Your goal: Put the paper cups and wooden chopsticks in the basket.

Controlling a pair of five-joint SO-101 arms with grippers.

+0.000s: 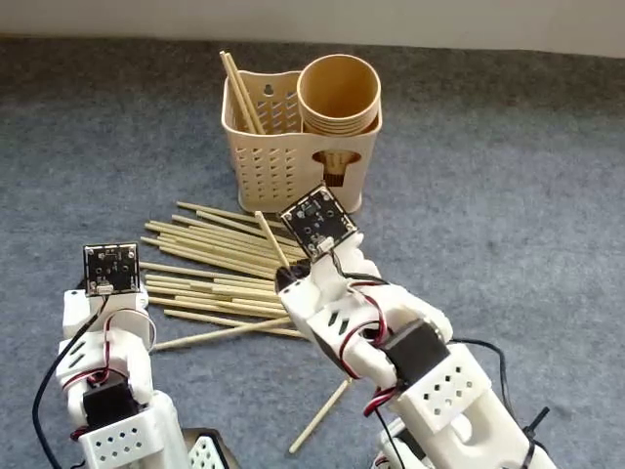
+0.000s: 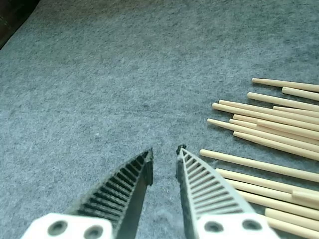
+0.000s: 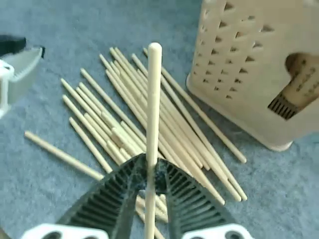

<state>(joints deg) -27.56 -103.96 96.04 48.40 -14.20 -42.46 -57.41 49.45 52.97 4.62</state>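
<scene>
A beige perforated basket (image 1: 283, 156) stands at the back of the carpet. It holds stacked paper cups (image 1: 339, 93) and a few wooden chopsticks (image 1: 240, 93). Several more chopsticks (image 1: 210, 269) lie in a loose pile in front of it, also visible in the left wrist view (image 2: 269, 129) and the right wrist view (image 3: 119, 124). My right gripper (image 3: 149, 172) is shut on a single chopstick (image 3: 153, 99), which stands tilted above the pile (image 1: 272, 239) just in front of the basket (image 3: 249, 64). My left gripper (image 2: 164, 155) hovers over bare carpet beside the pile's ends, slightly open with nothing between its fingers.
One stray chopstick (image 1: 322, 415) lies on the grey carpet by the right arm's base. Part of the left arm (image 3: 15, 64) shows beyond the pile in the right wrist view. Bare carpet spreads left and right of the basket.
</scene>
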